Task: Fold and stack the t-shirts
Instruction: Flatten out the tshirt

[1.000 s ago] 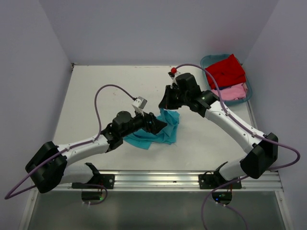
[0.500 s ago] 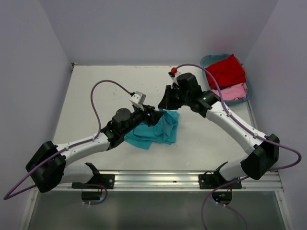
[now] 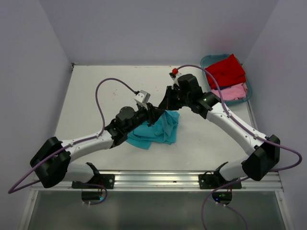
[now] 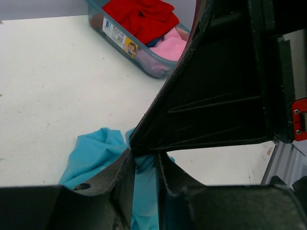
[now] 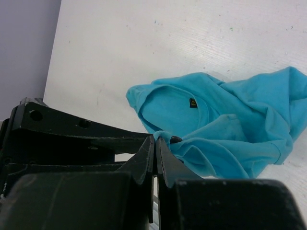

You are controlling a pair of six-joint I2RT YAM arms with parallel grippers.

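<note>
White table [image 3: 96,96], centre: crumpled turquoise t-shirt [image 3: 160,132], right gripper [image 5: 156,139] pinched on its far edge, left gripper [image 4: 144,163] narrow around adjoining fold, hold unconfirmed; risk of slipping if spread on shallow bite.

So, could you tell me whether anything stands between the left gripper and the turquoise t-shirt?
Nothing visible does. The left gripper straddles a fold of the turquoise t-shirt. The right gripper, shut on the same cloth, sits right against the left one's fingers, crowding the spot without blocking it.
</note>
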